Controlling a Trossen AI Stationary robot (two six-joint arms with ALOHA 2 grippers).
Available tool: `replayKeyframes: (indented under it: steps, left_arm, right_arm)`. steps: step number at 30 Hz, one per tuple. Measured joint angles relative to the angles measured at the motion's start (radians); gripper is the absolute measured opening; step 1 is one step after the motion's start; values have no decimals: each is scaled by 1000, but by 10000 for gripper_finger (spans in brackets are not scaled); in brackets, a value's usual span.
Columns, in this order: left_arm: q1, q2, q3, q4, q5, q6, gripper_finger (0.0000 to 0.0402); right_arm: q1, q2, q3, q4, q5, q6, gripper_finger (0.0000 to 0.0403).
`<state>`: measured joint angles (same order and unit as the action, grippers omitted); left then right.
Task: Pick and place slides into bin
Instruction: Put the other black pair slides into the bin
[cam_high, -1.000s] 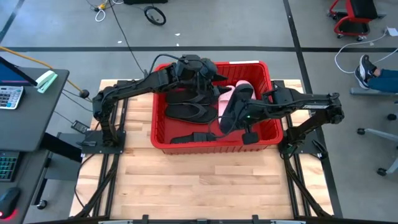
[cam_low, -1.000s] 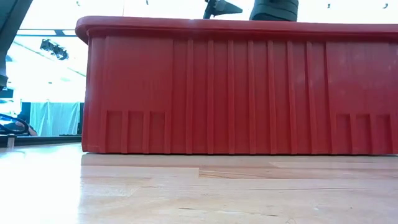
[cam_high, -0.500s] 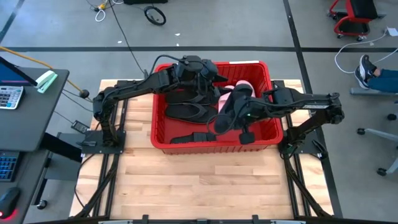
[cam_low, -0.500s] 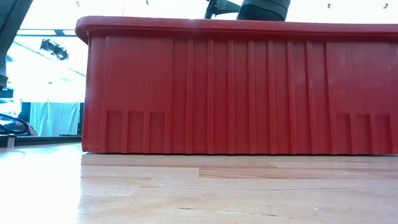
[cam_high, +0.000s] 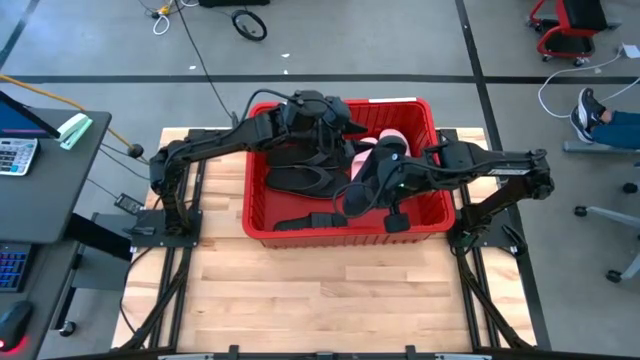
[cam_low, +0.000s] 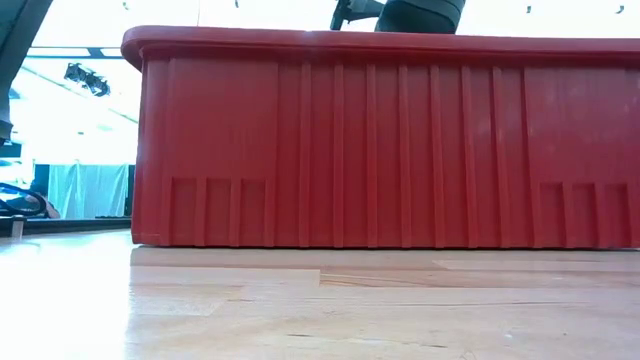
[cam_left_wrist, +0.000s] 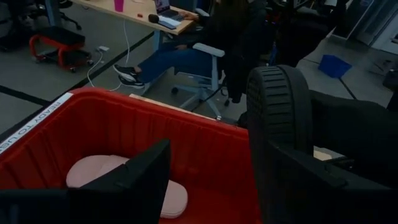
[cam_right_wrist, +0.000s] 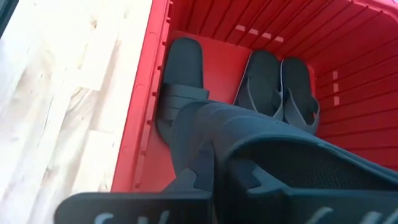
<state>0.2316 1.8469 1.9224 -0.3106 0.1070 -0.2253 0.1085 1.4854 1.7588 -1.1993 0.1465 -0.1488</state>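
The red bin (cam_high: 345, 236) stands mid-table. On its floor lie two black flip-flops (cam_high: 300, 178), side by side, a black slide (cam_high: 312, 220) along the near wall, and pale pink slides (cam_high: 386, 138) at the far right. My right gripper (cam_high: 395, 186) reaches in from the right and is shut on a second black slide (cam_high: 366, 178), held above the floor. My left gripper (cam_high: 338, 128) hovers open over the bin's far middle part. Its fingers (cam_left_wrist: 146, 177) hold nothing. The held slide's ribbed sole (cam_left_wrist: 277, 106) stands just beyond them. My right gripper holds the black slide by the edge of its strap, coming slanting down from the table's right. The fingertips show, pinching the strap's edge. The slide is lifted clear and slants, its free end (cam_high: 350, 203) lower, over the bin's middle.
The bin's near wall (cam_low: 380, 140) fills the low view. Bare wooden table (cam_high: 320, 300) lies in front of the bin. A person sits on a chair (cam_left_wrist: 205, 56) beyond the table's right side. A desk with a calculator (cam_high: 15, 155) stands at the left.
My right gripper has tipped upward a little. The held black slide has swung with it, its lower free end shifting toward the table's left, over the bin's middle. It stays clear of the bin floor.
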Motion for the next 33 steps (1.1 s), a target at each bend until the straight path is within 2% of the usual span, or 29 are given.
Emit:
replayKeyframes:
  steps: [11, 33]
  left_arm:
    - [-7, 0, 2, 17, -28, 32, 276]
    - [-32, -1, 3, -3, -42, 80, 291]
  right_arm:
    - [0, 1, 0, -1, -8, 70, 10]
    - [-1, 1, 0, 4, -10, 100, 9]
